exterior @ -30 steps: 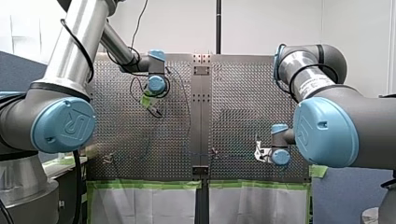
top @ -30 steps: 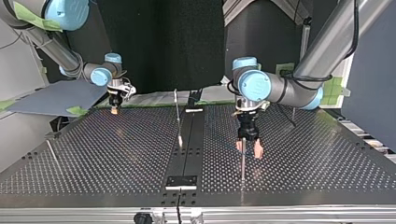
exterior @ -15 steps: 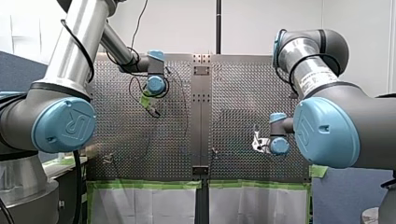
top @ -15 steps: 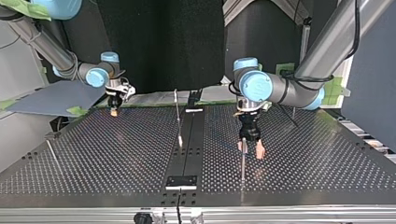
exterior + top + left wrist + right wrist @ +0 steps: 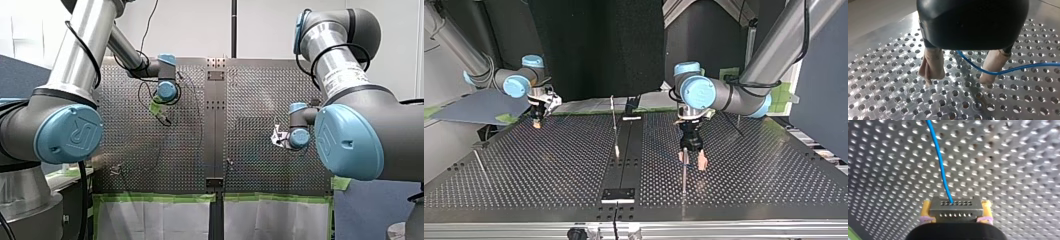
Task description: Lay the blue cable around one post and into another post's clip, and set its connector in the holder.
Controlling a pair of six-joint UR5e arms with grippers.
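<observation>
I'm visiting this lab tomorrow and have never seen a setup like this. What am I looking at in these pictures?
Two grey-and-blue robot arms work over a perforated metal table. One camera looks from behind them, one faces them across the table, and one sits on each wrist. My left arm's black claw with beige pads is open, a thin blue cable passing between its fingers. My right arm's yellow-padded claw grips the cable's grey metal connector block. Thin metal posts stand on the table.

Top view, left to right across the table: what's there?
Far left: thin post → right gripper → middle post → left gripper.
</observation>
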